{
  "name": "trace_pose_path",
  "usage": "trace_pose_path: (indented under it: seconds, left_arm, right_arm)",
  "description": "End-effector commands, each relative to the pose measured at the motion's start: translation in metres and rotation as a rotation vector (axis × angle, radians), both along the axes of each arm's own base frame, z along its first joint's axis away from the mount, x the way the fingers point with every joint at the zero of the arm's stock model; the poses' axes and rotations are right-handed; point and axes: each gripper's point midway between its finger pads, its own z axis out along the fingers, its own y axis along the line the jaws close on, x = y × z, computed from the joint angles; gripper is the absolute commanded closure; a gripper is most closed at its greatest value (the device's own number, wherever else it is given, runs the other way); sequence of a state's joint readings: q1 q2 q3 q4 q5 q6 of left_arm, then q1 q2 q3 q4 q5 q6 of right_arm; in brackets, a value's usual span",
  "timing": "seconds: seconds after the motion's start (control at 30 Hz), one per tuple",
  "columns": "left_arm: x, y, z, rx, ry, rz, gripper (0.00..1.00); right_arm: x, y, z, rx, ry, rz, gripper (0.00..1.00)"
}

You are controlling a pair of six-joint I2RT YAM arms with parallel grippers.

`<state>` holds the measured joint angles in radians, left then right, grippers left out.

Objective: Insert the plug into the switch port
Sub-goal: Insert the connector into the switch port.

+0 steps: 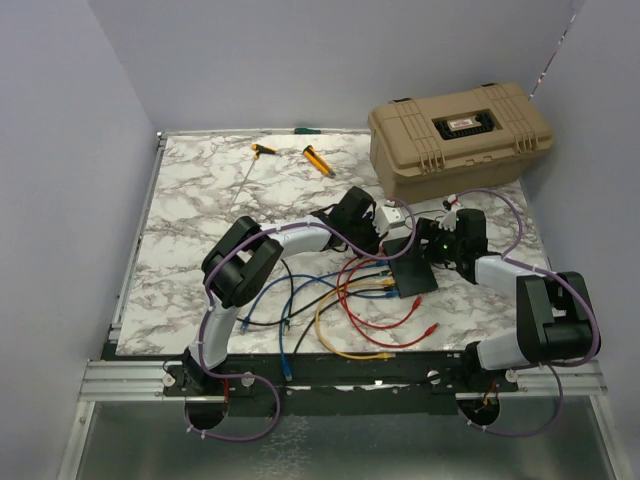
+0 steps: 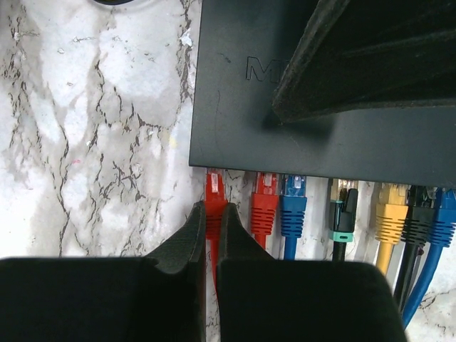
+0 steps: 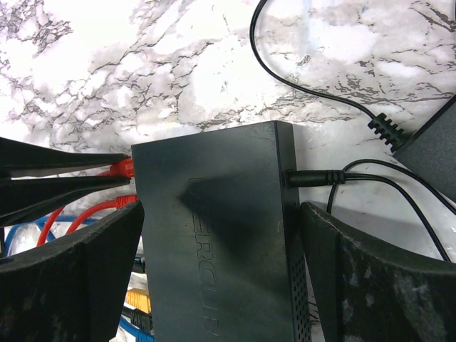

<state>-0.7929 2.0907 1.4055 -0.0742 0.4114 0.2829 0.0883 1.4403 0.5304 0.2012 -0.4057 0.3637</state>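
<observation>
- Your left pincer [image 2: 212, 211] is clamped together on the red cable, right behind the red plug [image 2: 214, 187].
- The plug points straight at the switch [image 2: 235, 107]. Its nose meets the switch's port edge at the end port, and how deep it sits can't be told.
- The switch lies flat on the worktop [image 2: 92, 142], directly ahead of the left pincer with its port edge facing it.
- Along that same edge, beside your plug, sit another red plug [image 2: 265, 203], a blue one [image 2: 293, 206], a black one with a green clip [image 2: 343, 217], a yellow one [image 2: 390, 214], and then more cables to the frame edge.
- Your right pincer [image 3: 221, 214] straddles the switch, fingers spread to its width with one against each long side, gripping it.
- On the side away from the ports, a thin black power cord [image 3: 313, 178] is plugged in, and a dark adapter [image 3: 434, 146] lies just beside it.
- In the top view, loose coloured cables [image 1: 350, 325] trail toward the arm bases.
- A tan case [image 1: 460, 135] stands behind the switch, and a screwdriver [image 1: 318, 160] lies well apart at the far side.
</observation>
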Motion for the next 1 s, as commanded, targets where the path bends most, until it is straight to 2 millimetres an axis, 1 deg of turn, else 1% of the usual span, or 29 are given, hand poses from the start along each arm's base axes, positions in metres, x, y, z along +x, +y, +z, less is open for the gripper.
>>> trace_pose_path:
  seconds: [0.0, 0.1, 0.23, 0.43, 0.57, 0.7, 0.83, 0.97]
  left_arm:
    - [-0.014, -0.057, 0.053, -0.225, -0.068, -0.127, 1.0]
    - [-0.014, -0.064, 0.066, -0.256, -0.072, -0.146, 1.0]
    - [-0.011, -0.073, 0.075, -0.283, -0.081, -0.171, 1.0]
    - [-0.009, -0.084, 0.074, -0.306, -0.076, -0.212, 1.0]
    - [-0.01, -0.088, 0.072, -0.317, -0.077, -0.227, 1.0]
    - [-0.007, -0.093, 0.079, -0.347, -0.088, -0.223, 1.0]
    - [0.001, -0.096, 0.089, -0.372, -0.124, -0.201, 1.0]
    - [0.015, -0.098, 0.102, -0.397, -0.157, -0.165, 1.0]
  right_arm:
    - [-0.048, 0.039, -0.016, 0.161, 0.185, 0.161, 0.08]
    - [-0.049, 0.042, -0.015, 0.178, 0.186, 0.175, 0.08]
    - [-0.05, 0.048, -0.012, 0.205, 0.184, 0.201, 0.08]
    - [-0.054, 0.057, -0.011, 0.252, 0.196, 0.238, 0.08]
    - [-0.055, 0.06, -0.011, 0.262, 0.201, 0.248, 0.08]
    - [-0.055, 0.066, -0.009, 0.278, 0.205, 0.269, 0.08]
    - [-0.055, 0.073, -0.007, 0.287, 0.205, 0.284, 0.08]
    - [-0.053, 0.076, -0.006, 0.294, 0.202, 0.288, 0.08]
